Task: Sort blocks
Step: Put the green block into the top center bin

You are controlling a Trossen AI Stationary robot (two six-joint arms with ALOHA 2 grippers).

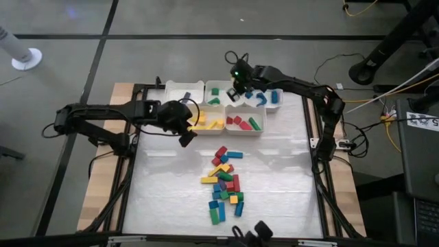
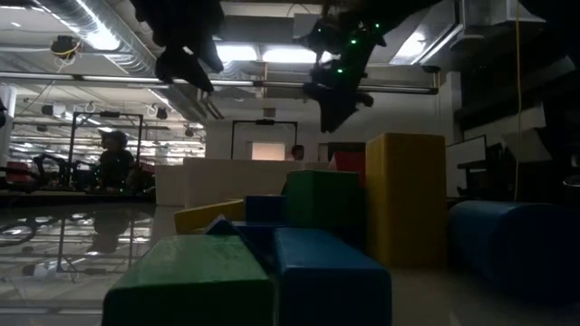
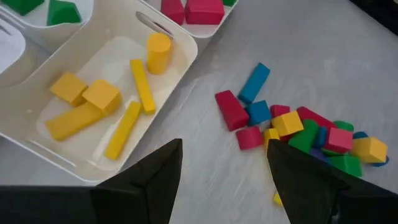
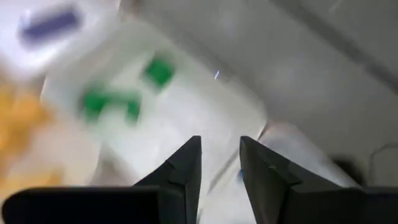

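Five white rectangular plastic bins (image 1: 184, 90) along table's far edge; right gripper (image 4: 219, 163) above them, fingers slightly apart, empty. Left gripper (image 3: 221, 168) wide apart, empty, above the table beside the yellow-block bin (image 3: 174, 74).

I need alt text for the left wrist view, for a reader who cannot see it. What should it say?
A white rectangular plastic bin holds six yellow toy blocks, and a loose pile of red, blue, yellow and green toy blocks lies beside it on the white table surface. The left pincer hangs open above the table, empty, between bin and pile.
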